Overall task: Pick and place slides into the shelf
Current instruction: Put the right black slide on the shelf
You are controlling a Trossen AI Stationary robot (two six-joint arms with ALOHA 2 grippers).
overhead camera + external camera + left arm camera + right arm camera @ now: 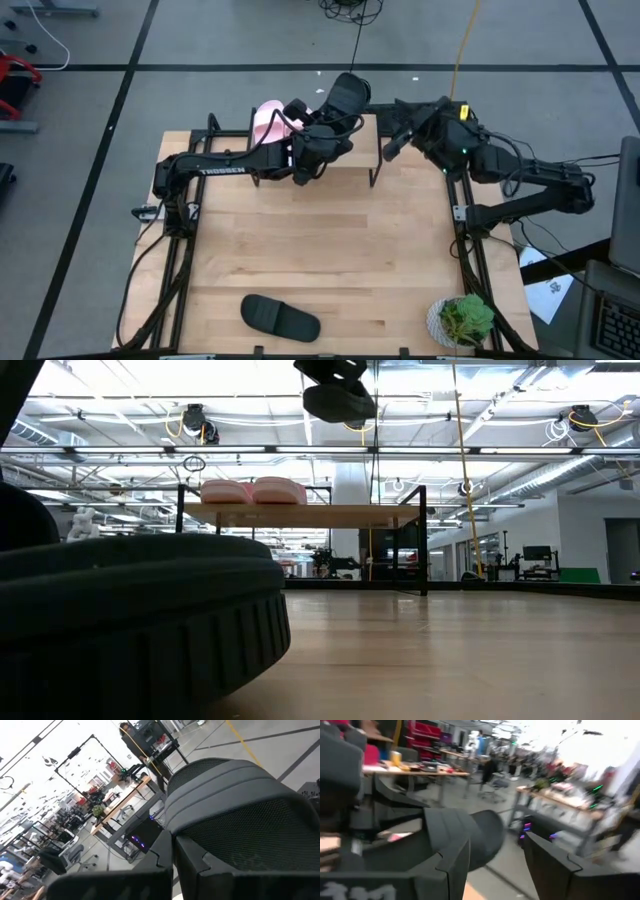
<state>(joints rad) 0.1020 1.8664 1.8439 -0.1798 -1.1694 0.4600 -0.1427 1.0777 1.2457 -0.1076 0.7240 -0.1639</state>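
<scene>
Two pale pink slides (252,490) lie side by side on the left part of the shelf (330,515), a light wood plank on thin black legs at the table's far edge. A black slide (346,95) hangs high above the shelf's middle, and my left gripper (324,122) is shut on it. A second black slide (280,318) lies flat on the table near the front edge; it fills the low view's left side (130,620). My right gripper (393,145) hovers open just right of the held slide and touches nothing. My left gripper pinches the black slide between its two fingers (165,865) at the end of the slide nearest the arm (200,835). The fingers come in roughly level from the table's near-left side. The slide sticks out beyond them toward the far edge, lifted clear above the shelf (340,402).
A small potted plant (462,320) stands at the table's front right corner. The wide middle of the wooden tabletop (320,240) lies between the shelf and the loose black slide. The shelf's right half (380,513) shows nothing on it in the low view.
</scene>
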